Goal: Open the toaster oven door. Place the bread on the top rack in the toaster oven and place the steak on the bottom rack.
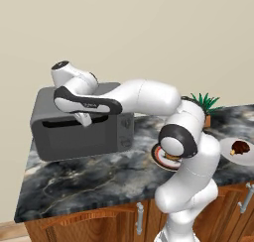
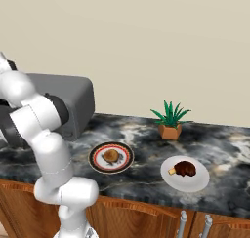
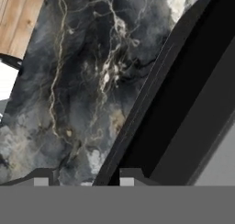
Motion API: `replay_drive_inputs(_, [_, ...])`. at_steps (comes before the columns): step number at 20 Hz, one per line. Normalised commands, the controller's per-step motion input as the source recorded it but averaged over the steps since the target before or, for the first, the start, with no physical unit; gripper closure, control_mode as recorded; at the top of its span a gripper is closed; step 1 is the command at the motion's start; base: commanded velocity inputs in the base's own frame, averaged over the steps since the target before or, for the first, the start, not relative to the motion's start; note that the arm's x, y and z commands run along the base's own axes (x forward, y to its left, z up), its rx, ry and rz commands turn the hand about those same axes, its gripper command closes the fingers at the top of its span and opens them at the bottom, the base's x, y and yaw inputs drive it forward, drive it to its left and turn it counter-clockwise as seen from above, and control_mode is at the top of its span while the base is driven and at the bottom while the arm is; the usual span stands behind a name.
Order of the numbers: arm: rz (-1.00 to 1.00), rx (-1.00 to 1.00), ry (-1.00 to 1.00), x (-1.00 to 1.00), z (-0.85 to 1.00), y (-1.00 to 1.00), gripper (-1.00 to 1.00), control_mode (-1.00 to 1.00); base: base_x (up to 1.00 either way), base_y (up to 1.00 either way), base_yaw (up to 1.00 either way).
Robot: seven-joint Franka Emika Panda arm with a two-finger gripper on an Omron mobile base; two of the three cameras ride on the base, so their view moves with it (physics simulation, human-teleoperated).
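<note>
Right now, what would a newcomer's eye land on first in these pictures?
The white arm bent over the grey toaster oven at the counter's left end, its claw at the top edge of the toaster oven door. Then the two plates to the right: the bread on the dark-rimmed one, the steak on the white one.

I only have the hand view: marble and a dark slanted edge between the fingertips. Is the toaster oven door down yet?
Observer: No. The toaster oven door stands upright, with the gripper at its top edge.
Operator: Where's the bread?
Observer: The bread sits on a red-rimmed plate, right of the toaster oven.
Operator: And the steak?
Observer: The steak lies on a white plate further right, in front of a potted plant.
</note>
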Motion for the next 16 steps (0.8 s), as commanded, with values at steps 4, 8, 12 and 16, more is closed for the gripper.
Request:
replay_drive_inputs(4, [0.00, 0.00, -0.06, -0.62, -0.94, 0.31, -1.00, -1.00, 0.00, 0.00, 0.00])
replay_drive_inputs(8, [0.00, 0.00, -0.06, -0.62, -0.94, 0.32, -1.00, -1.00, 0.00, 0.00, 0.00])
replay_drive_inputs(12, [0.00, 0.00, -0.04, -0.63, -0.94, 0.34, -1.00, -1.00, 0.00, 0.00, 0.00])
replay_drive_inputs(16, [0.00, -0.01, -0.02, -0.66, -0.94, 0.36, -1.00, -1.00, 0.00, 0.00, 0.00])
